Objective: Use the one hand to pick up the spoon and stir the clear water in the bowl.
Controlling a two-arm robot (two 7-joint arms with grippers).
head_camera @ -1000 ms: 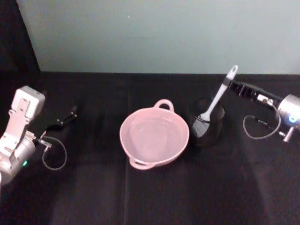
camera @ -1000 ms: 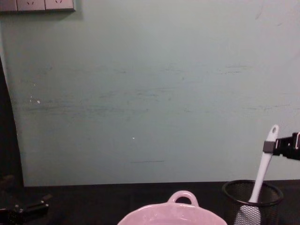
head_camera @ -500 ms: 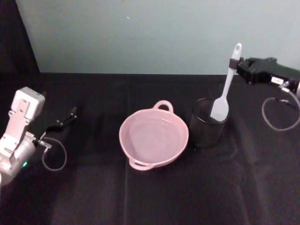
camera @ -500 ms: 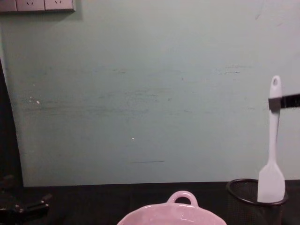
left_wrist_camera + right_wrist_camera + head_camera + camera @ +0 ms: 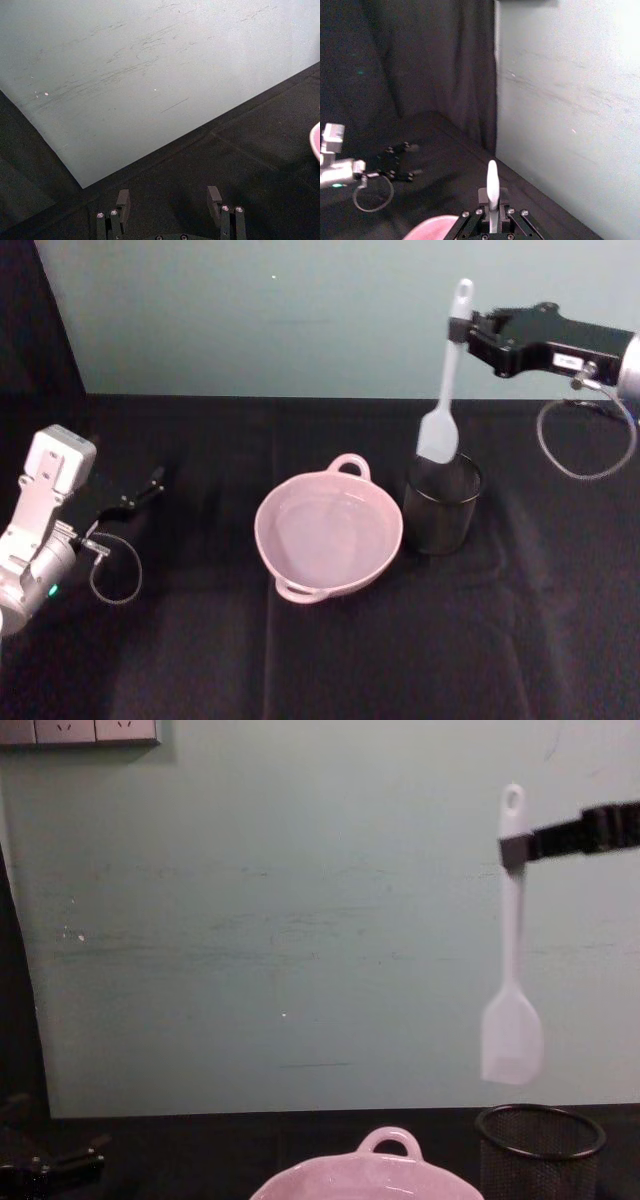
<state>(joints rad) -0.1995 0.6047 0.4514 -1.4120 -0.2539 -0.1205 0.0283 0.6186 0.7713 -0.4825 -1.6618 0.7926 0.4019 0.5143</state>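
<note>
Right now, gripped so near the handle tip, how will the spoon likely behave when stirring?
Probably light: the right gripper pinches the spoon near its tip. It hangs straight, so likely stiff, though the slim handle may flex. Held that far from the head, it could pivot. The left gripper rests aside, open.

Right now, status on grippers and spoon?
Right gripper shut on spoon handle, head clear above cup. Left gripper open, parked. Bowl beside cup, nothing between.
</note>
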